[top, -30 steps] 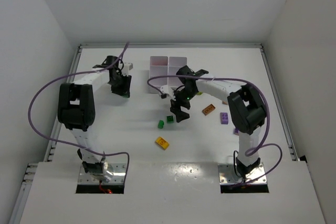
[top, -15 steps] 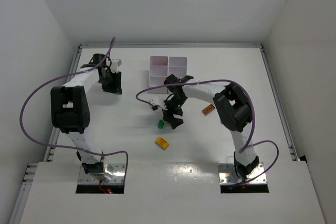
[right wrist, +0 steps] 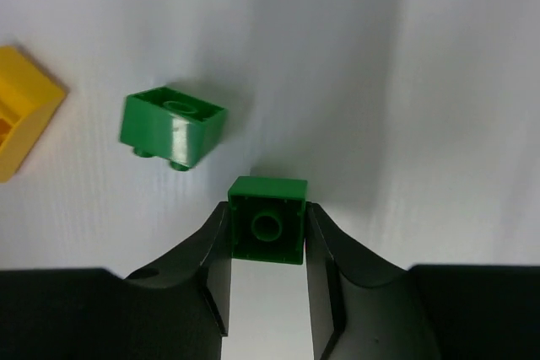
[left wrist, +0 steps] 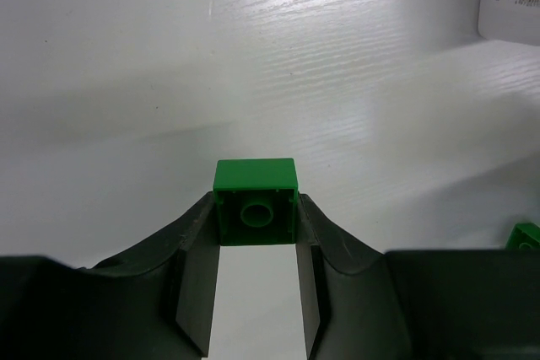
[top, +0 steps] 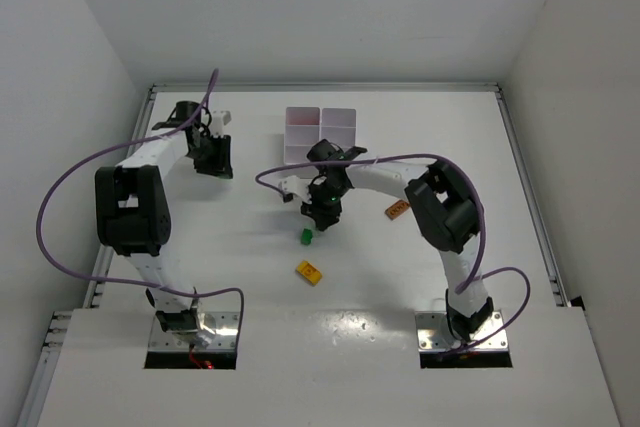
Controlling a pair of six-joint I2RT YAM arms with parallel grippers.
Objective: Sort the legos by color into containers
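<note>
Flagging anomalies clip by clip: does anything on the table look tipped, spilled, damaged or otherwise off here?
Only one small thing: the loose green brick, just ahead of the right gripper, and the yellow and orange bricks lie flipped over, with their studs toward the table and their hollow undersides up. No spill or damage shows.

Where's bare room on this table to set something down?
Free: far right, between the tray and right rail; near left, between the left arm and yellow brick. Crowded: the middle, around the right gripper, loose green brick, orange brick.
</note>
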